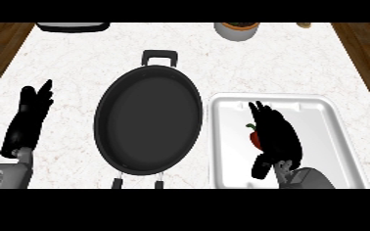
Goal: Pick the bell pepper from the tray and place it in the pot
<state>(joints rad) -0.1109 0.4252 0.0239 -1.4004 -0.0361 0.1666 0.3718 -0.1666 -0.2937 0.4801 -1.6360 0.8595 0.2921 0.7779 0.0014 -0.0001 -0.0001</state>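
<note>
Most of bell pepper [254,138] hidden under right hand [278,139]; fingers' state unclear; left hand [29,120] fingers straight.

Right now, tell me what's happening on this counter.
The robot's right hand is down over the white tray, covering most of a red bell pepper that lies in it; whether the fingers have closed on it cannot be seen. The black pot sits just left of the tray with nothing in it, so the pepper has not been moved across yet. The left hand rests open near the counter's left edge.
</note>
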